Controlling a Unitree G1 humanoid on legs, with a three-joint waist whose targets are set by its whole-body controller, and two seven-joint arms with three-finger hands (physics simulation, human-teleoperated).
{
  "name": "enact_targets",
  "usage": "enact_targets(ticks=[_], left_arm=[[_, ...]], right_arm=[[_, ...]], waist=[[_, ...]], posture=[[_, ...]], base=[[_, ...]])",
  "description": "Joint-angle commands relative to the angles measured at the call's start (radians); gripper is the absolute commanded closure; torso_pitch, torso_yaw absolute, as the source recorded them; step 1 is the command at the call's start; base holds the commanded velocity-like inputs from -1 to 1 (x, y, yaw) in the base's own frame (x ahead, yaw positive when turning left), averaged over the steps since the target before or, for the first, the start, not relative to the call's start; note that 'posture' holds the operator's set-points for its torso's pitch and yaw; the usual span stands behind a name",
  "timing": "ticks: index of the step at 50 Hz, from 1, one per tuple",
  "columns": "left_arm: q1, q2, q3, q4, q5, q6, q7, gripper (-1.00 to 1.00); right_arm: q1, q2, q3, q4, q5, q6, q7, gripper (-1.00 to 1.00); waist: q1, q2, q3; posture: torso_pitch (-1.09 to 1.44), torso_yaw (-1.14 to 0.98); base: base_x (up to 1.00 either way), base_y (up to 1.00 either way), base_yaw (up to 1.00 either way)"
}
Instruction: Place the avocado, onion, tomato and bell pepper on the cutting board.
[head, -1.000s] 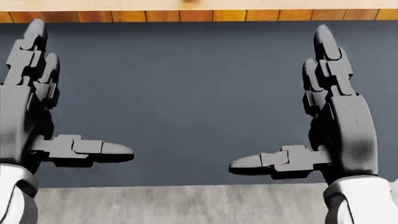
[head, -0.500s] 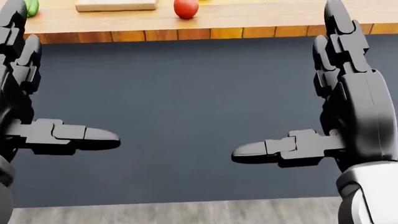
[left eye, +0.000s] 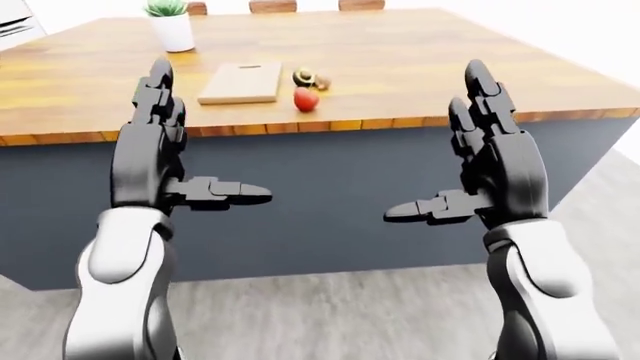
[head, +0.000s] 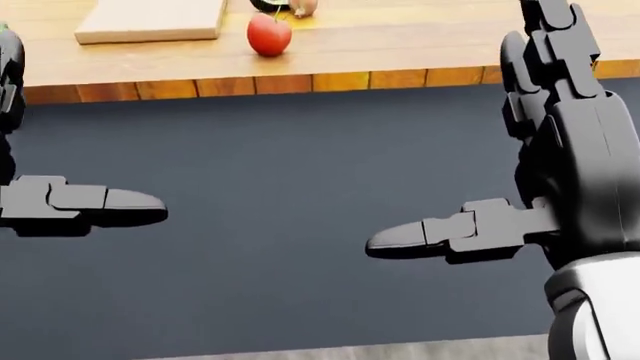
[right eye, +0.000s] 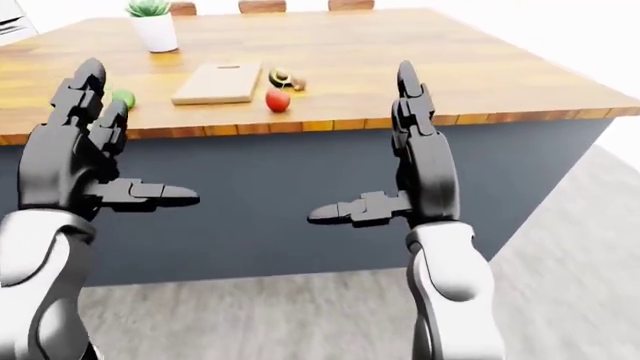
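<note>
well, the tomato (left eye: 306, 99) sits on the wooden desk (left eye: 420, 67) near its closest edge, just right of the cutting board (left eye: 241, 82), which lies flat and bare. right above the tomato in the left-eye view is the halved avocado (left eye: 304, 76) with a small brownish onion (left eye: 322, 82) touching or nearly touching it. the green bell pepper (right eye: 123, 98) shows only in the right-eye view, left of the board near the desk edge, partly behind the left hand. a white pot with a green plant (left eye: 170, 24) stands further up the desk, and chair backs (left eye: 272, 6) peek over the far side. both hands are raised in front of the dark desk panel, well short of the food: left hand (left eye: 150, 161) and right hand (left eye: 495, 169) each have fingers spread upward, thumbs pointing inward, holding nothing. grey floor (left eye: 330, 315) runs below.
</note>
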Motion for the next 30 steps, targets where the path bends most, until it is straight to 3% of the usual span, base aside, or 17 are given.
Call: enact_targets(ticks=[1, 3, 5, 6, 7, 8, 11, 14, 17, 18, 20, 21, 23, 28, 30], left_arm=[[-0.029, 0.017, 0.019, -0.031, 0.002, -0.007, 0.009, -1.00], [-0.029, 0.022, 0.021, -0.035, -0.001, -0.004, 0.011, -1.00], [-0.037, 0.029, 0.028, -0.043, -0.004, 0.009, 0.013, -1.00], [-0.040, 0.035, 0.035, -0.044, -0.006, 0.011, 0.012, -1.00], [-0.038, 0.039, 0.038, -0.042, -0.007, 0.008, 0.012, -1.00], [-0.037, 0.041, 0.042, -0.044, -0.010, 0.009, 0.013, -1.00], [-0.034, 0.053, 0.052, -0.053, -0.015, 0.016, 0.012, -1.00], [-0.042, 0.055, 0.054, -0.056, -0.019, 0.024, 0.017, -1.00], [-0.040, 0.058, 0.055, -0.055, -0.021, 0.021, 0.020, -1.00], [-0.041, 0.063, 0.059, -0.059, -0.021, 0.026, 0.019, -1.00], [-0.050, 0.070, 0.067, -0.065, -0.023, 0.039, 0.019, -1.00], [-0.050, 0.073, 0.068, -0.065, -0.025, 0.039, 0.019, -1.00], [-0.047, 0.072, 0.066, -0.065, -0.024, 0.037, 0.022, -1.00], [-0.051, 0.071, 0.061, -0.063, -0.024, 0.037, 0.027, -1.00], [-0.046, 0.071, 0.059, -0.064, -0.024, 0.036, 0.025, -1.00]], right_arm=[[-0.033, -0.004, 0.000, -0.029, -0.001, -0.006, 0.003, -1.00], [-0.029, -0.008, 0.011, -0.027, -0.009, -0.014, 0.008, -1.00], [-0.033, -0.002, 0.006, -0.034, -0.007, -0.008, 0.011, -1.00], [-0.043, -0.003, 0.007, -0.040, -0.008, 0.004, 0.011, -1.00], [-0.051, -0.003, 0.009, -0.044, -0.008, 0.011, 0.011, -1.00], [-0.060, -0.001, 0.008, -0.043, -0.006, 0.016, 0.010, -1.00], [-0.072, -0.006, 0.011, -0.052, -0.008, 0.028, 0.012, -1.00], [-0.074, -0.010, 0.019, -0.053, -0.017, 0.027, 0.015, -1.00], [-0.075, -0.004, 0.017, -0.053, -0.018, 0.027, 0.017, -1.00], [-0.073, -0.006, 0.018, -0.054, -0.021, 0.027, 0.018, -1.00], [-0.076, -0.002, 0.012, -0.052, -0.018, 0.030, 0.016, -1.00], [-0.077, -0.002, 0.013, -0.052, -0.017, 0.029, 0.014, -1.00], [-0.073, -0.005, 0.020, -0.051, -0.023, 0.025, 0.015, -1.00], [-0.073, -0.009, 0.021, -0.064, -0.030, 0.028, 0.030, -1.00], [-0.071, -0.007, 0.023, -0.064, -0.032, 0.024, 0.033, -1.00]], waist=[[0.001, 0.000, -0.011], [-0.005, 0.034, -0.020], [-0.007, 0.091, -0.040], [0.005, 0.058, -0.031], [0.002, 0.074, -0.024], [0.005, 0.076, -0.018], [0.013, 0.055, -0.025], [0.019, 0.029, -0.017], [0.029, -0.020, -0.020], [0.031, -0.056, -0.031], [0.021, -0.054, -0.018], [0.020, -0.062, -0.027], [0.011, -0.045, -0.043], [0.010, -0.004, -0.027], [0.014, 0.008, -0.035]], posture=[[0.00, 0.00], [0.00, 0.00], [0.00, 0.00], [0.00, 0.00], [0.00, 0.00], [0.00, 0.00], [0.00, 0.00], [0.00, 0.00], [0.00, 0.00], [0.00, 0.00], [0.00, 0.00], [0.00, 0.00], [0.00, 0.00], [0.00, 0.00], [0.00, 0.00]], base=[[0.34, 0.00, 0.00], [0.33, 0.03, 0.00], [0.34, 0.06, 0.00], [0.35, 0.05, 0.00], [0.34, 0.05, 0.00], [0.34, 0.07, 0.00], [0.34, 0.06, 0.00], [0.35, 0.06, 0.00], [0.35, 0.12, 0.00], [0.34, 0.20, 0.00], [0.23, 0.19, 0.00], [0.11, 0.12, 0.00], [0.11, 0.12, 0.00], [0.07, 0.22, 0.00], [0.07, 0.39, 0.00]])
